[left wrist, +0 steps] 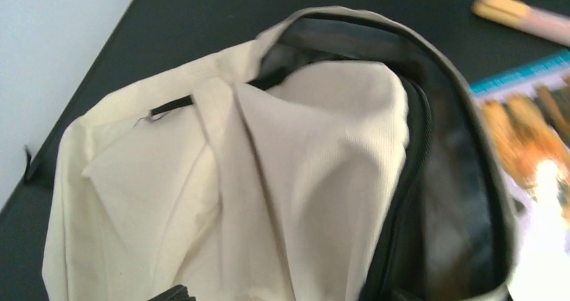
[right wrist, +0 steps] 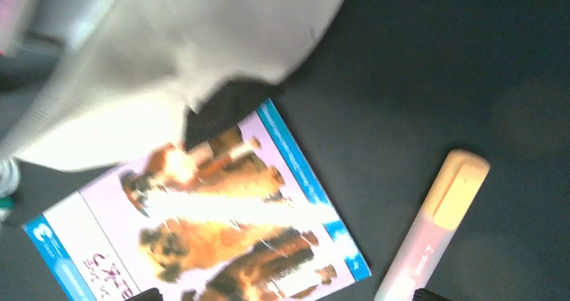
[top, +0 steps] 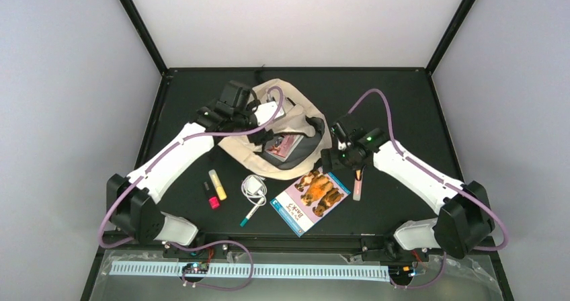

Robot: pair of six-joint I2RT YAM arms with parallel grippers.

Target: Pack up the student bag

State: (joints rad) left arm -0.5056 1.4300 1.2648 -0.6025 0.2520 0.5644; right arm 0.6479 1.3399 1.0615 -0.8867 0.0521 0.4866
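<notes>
Black table (top: 403, 99) carries the student bag (top: 252, 154); right gripper (top: 328, 160), spread, hangs just right of it; left gripper (top: 265, 113) is open.

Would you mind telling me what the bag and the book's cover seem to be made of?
Bag: matte cream woven fabric, going by its ribbed weave and soft folds. Book cover: probably glossy coated paper, since glare washes out its picture.
</notes>
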